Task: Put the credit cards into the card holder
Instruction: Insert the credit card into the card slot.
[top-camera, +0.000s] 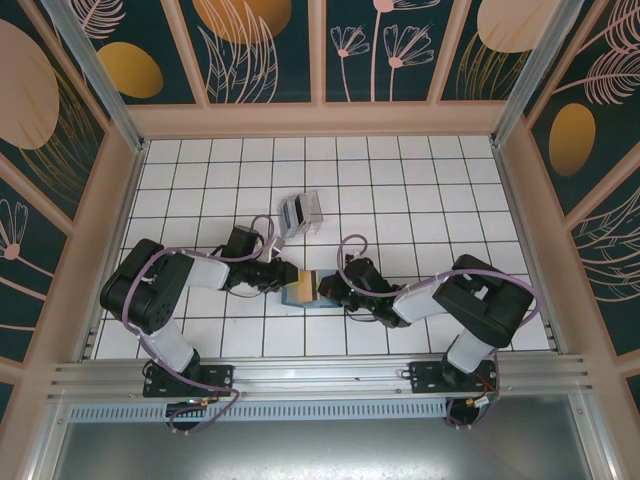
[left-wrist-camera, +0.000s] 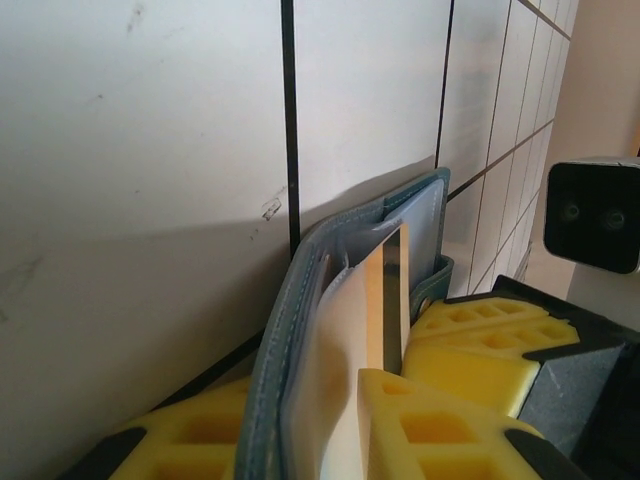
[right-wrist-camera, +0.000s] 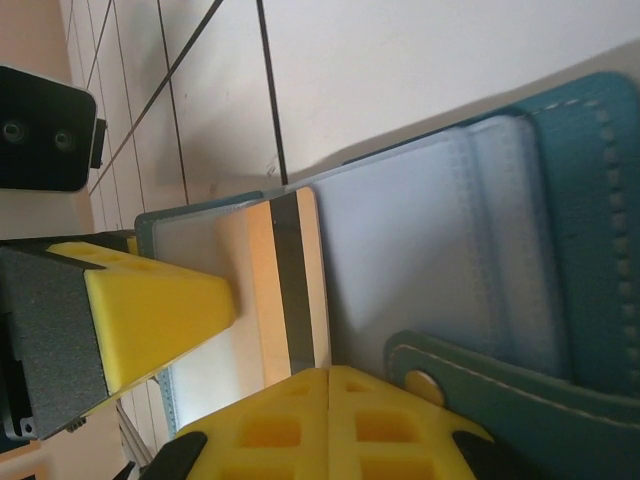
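Three floral walls (top-camera: 265, 50) enclose tiles (top-camera: 400, 180) under card holder (top-camera: 298, 293).

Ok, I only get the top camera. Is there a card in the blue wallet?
Observer: Yes. The right wrist view shows a striped card partly behind the clear sleeve of the card holder.
Operator: Who's holding the wallet?
Observer: The left gripper; its fingers clamp the open cover.
Operator: And the other arm?
Observer: The right gripper is shut, fingertips at the card's edge; whether it pinches the card, I can't tell.
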